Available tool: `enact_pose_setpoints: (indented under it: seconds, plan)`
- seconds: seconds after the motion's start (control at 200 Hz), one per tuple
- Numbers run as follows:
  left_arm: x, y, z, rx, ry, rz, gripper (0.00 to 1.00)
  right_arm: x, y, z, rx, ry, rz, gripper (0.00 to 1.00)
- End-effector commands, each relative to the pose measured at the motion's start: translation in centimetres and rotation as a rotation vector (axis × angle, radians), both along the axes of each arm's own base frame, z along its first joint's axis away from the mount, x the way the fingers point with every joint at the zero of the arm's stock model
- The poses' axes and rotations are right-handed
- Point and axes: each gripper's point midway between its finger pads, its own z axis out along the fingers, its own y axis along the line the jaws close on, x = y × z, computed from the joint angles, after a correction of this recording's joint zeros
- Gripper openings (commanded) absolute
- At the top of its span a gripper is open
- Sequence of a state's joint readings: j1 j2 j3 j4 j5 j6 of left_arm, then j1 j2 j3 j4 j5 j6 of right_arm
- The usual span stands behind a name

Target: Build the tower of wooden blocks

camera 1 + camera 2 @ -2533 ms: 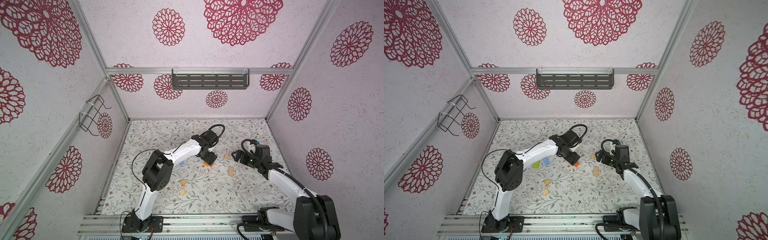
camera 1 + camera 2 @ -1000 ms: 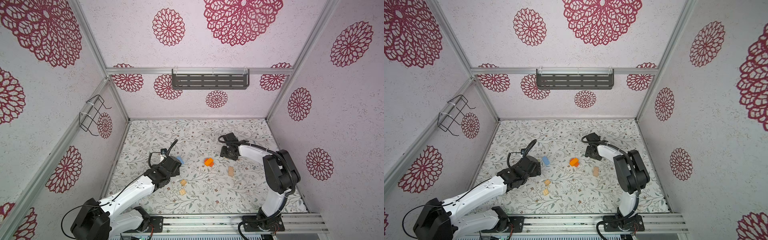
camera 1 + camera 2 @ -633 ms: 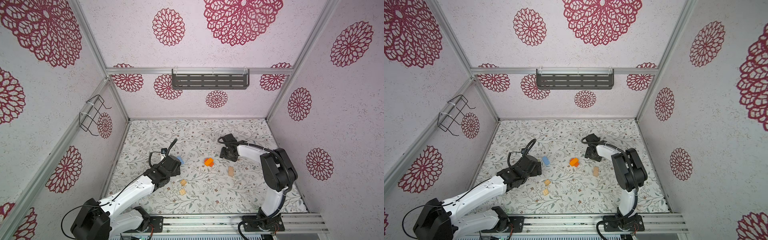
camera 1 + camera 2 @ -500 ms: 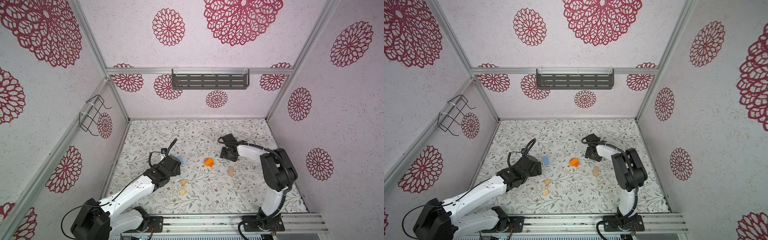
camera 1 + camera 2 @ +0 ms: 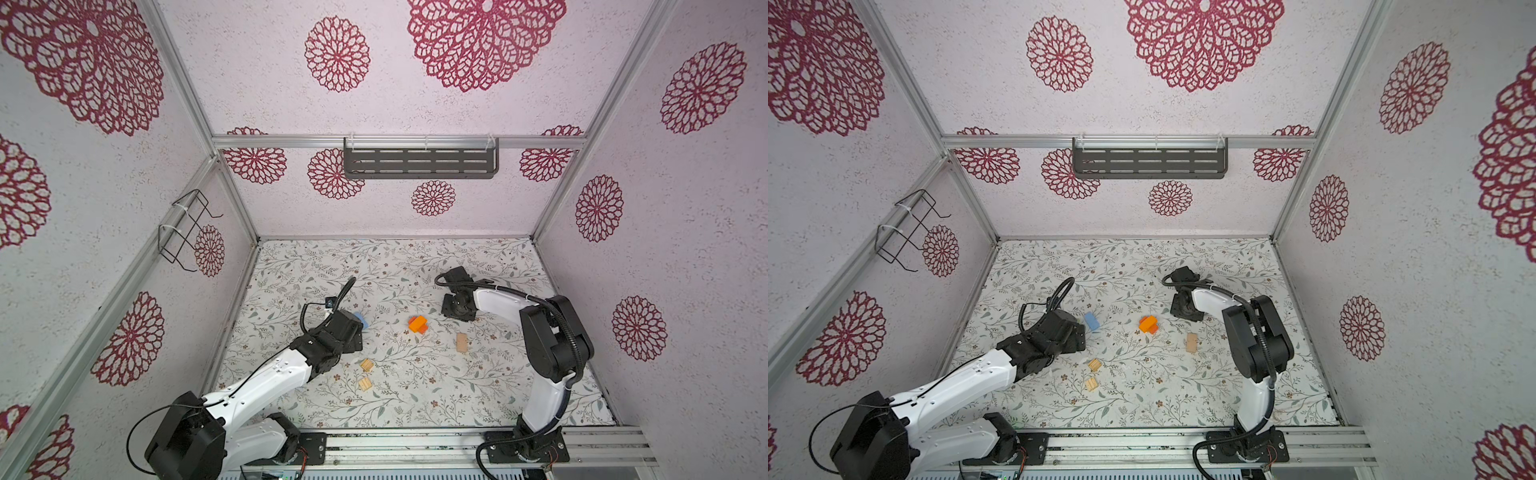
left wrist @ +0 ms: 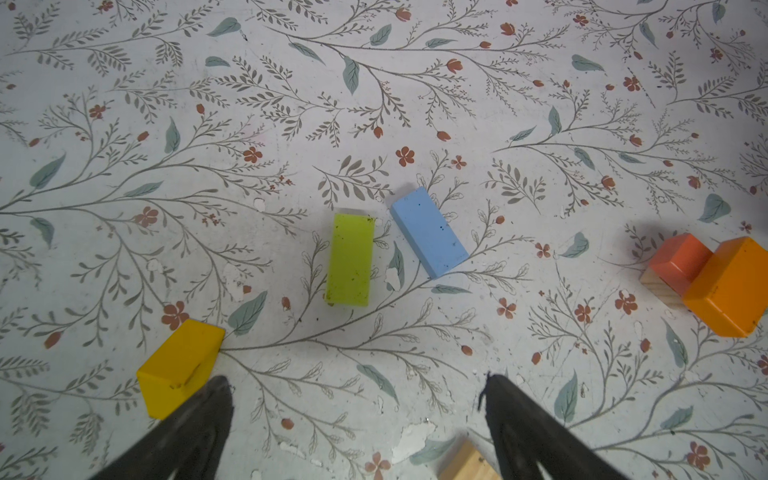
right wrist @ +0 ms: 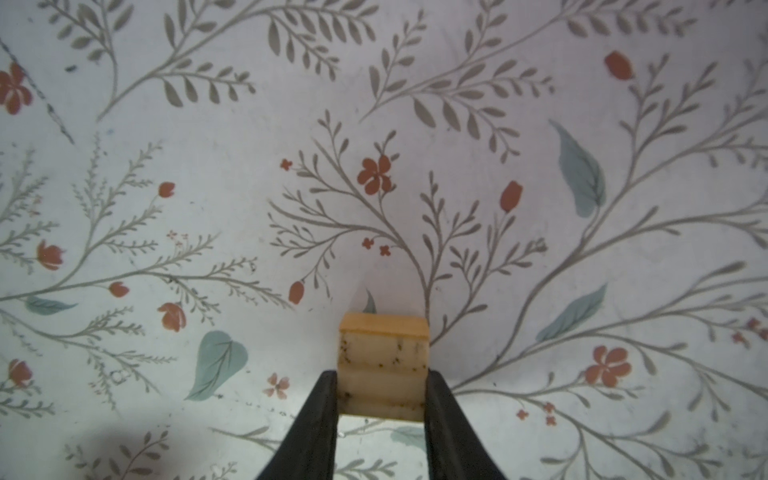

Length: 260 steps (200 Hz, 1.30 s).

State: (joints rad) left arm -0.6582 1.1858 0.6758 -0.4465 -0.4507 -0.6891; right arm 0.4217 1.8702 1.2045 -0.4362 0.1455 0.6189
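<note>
Right wrist view: right gripper (image 7: 381, 376) pinches a plain tan grooved wood block (image 7: 383, 349); left gripper (image 6: 355, 380) spread; orange-on-red block tower (image 5: 417, 324) barely begun, other blocks (image 6: 350, 259) loose

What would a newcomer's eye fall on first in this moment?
The bright orange block stacked over a red-orange block mid-table stands out against the pale floral table. In the right wrist view the right gripper pinches a tan grooved block. The left gripper hangs open near a loose green block, a blue block and a yellow block.
</note>
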Motion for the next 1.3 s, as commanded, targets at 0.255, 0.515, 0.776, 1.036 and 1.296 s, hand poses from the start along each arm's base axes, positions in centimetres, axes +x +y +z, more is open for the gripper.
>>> enact_pose_setpoints:
  seconds: [0.255,0.515,0.776,1.036,1.296]
  plan:
    - [1.2,-0.9,0.5,-0.028,-0.024,-0.009,0.97,-0.2,2.9,4.6,-0.045,0.020,0.332,0.31]
    - [1.5,-0.8,0.6,-0.021,-0.037,-0.007,0.97,-1.2,6.5,9.0,0.005,-0.047,0.542,0.31]
    - [1.5,0.2,0.1,-0.010,-0.023,0.015,0.97,-3.5,10.1,10.2,0.016,-0.048,0.728,0.31]
    - [1.4,0.4,0.1,-0.014,-0.025,0.017,0.97,-6.2,12.7,8.8,0.026,0.005,0.871,0.31]
    - [1.4,0.5,0.0,-0.015,-0.021,0.020,0.97,-7.9,13.3,7.9,0.026,0.029,0.919,0.31]
